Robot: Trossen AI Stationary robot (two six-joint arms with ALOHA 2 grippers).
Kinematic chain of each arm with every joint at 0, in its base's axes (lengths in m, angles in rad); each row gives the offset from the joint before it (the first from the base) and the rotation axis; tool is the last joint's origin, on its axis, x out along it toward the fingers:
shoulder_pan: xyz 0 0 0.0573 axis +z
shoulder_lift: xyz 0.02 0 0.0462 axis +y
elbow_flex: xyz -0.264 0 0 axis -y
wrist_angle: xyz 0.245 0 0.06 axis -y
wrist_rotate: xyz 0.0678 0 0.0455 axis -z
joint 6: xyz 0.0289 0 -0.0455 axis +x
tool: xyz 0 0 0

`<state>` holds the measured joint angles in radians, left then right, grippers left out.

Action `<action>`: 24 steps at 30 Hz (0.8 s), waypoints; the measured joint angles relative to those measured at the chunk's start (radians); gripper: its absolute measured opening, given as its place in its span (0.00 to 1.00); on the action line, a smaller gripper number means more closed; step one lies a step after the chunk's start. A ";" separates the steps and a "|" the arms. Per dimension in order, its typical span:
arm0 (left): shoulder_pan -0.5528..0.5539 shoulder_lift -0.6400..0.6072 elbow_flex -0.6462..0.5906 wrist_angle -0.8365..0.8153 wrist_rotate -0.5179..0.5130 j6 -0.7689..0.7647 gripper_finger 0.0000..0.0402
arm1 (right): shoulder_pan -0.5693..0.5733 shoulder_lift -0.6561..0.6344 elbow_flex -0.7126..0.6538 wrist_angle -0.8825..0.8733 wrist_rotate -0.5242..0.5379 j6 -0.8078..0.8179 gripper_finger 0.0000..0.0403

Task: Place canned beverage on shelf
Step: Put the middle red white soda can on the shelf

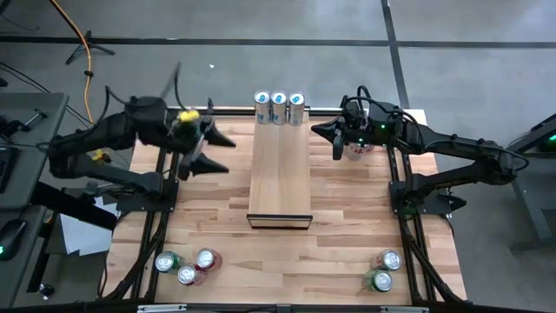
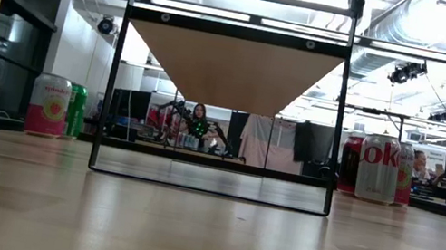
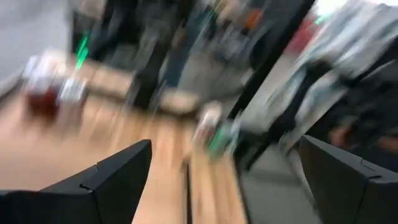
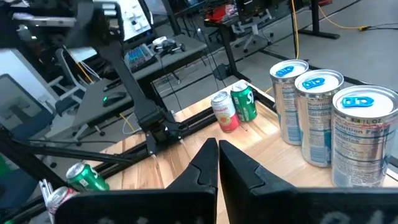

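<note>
Three silver cans with blue tabs (image 1: 279,108) stand upright in a row on the far end of the shelf (image 1: 280,178), a pale wood panel with a dark frame (image 1: 280,221) at its near end. My left gripper (image 1: 229,156) hovers left of the shelf, open and with nothing between its fingers (image 3: 118,180). My right gripper (image 1: 320,132) hovers right of the cans, shut on nothing. In the right wrist view the same cans (image 4: 317,112) stand just beyond my shut right gripper (image 4: 218,155).
A red-and-white can (image 1: 358,153) stands on the table below my right arm. Several cans stand near the front left (image 1: 187,263) and two near the front right (image 1: 382,269). A red and a green can (image 4: 235,109) stand near the table's far left edge.
</note>
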<state>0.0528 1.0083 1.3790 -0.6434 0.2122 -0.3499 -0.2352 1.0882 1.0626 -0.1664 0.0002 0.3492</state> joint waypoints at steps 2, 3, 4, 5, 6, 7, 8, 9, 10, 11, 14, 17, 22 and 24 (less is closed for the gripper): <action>-0.089 0.052 0.099 -0.230 -0.134 -0.074 0.87 | 0.000 0.000 0.000 -0.018 0.000 -0.016 0.00; -0.136 0.077 0.141 -0.333 -0.190 -0.133 0.87 | 0.000 0.000 0.000 -0.033 0.000 -0.021 0.00; -0.183 0.103 0.179 -0.431 -0.233 -0.203 0.87 | 0.000 0.000 0.000 -0.050 0.000 -0.031 0.00; -0.228 0.125 0.204 -0.512 -0.260 -0.280 0.87 | 0.000 0.000 0.000 -0.069 0.000 -0.036 0.00; -0.280 0.148 0.221 -0.597 -0.281 -0.366 0.87 | 0.000 0.000 0.000 -0.089 0.000 -0.040 0.00; -0.331 0.170 0.225 -0.671 -0.299 -0.459 0.87 | 0.000 0.000 0.000 -0.109 0.000 -0.043 0.00; -0.383 0.189 0.224 -0.729 -0.306 -0.550 0.87 | 0.000 0.000 0.000 -0.129 0.000 -0.044 0.00; -0.438 0.211 0.217 -0.779 -0.311 -0.642 0.87 | 0.000 0.000 0.000 -0.147 0.000 -0.049 0.00; -0.491 0.233 0.210 -0.818 -0.311 -0.728 0.87 | 0.000 0.000 0.000 -0.165 0.000 -0.059 0.00; -0.542 0.257 0.202 -0.846 -0.310 -0.803 0.87 | 0.000 0.000 0.000 -0.181 0.001 -0.069 0.00; -0.676 0.340 0.178 -0.868 -0.301 -0.995 0.87 | 0.000 0.000 0.000 -0.207 0.001 -0.100 0.00; -0.754 0.424 0.163 -0.832 -0.299 -1.127 0.87 | 0.000 0.000 0.000 -0.212 0.001 -0.127 0.00; -0.787 0.551 0.158 -0.786 -0.259 -1.192 0.87 | 0.000 0.000 0.000 -0.211 0.001 -0.148 0.00; -0.787 0.592 0.158 -0.789 -0.241 -1.193 0.87 | 0.000 0.000 0.000 -0.211 0.001 -0.149 0.00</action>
<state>-0.7343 1.5998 1.5368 -1.4321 -0.0290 -1.5425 -0.2356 1.0882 1.0622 -0.3779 0.0009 0.2005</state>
